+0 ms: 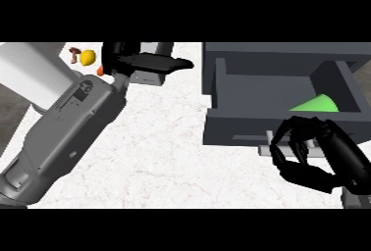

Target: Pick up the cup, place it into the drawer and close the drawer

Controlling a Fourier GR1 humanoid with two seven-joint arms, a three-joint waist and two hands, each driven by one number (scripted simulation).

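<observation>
The green cup (317, 104) lies tipped on its side inside the open drawer (282, 78), near its front right corner, so what remains — by my judgement — is the closing push. The right hand (319, 157) hangs just in front of the drawer's front panel, fingers curled and holding nothing — far nearer than the left hand (141, 62), which rests open up the desk (167, 162). No writing is legible.

Table (174, 162): white marbled stone top w/ faint brown veining. Directly on it: dark grey open drawer box (279, 73) at upper right, front panel toward the viewer; small yellow rounded object (88, 57) at upper left, w/ a small brown item (74, 50) just beside it on its left.
</observation>
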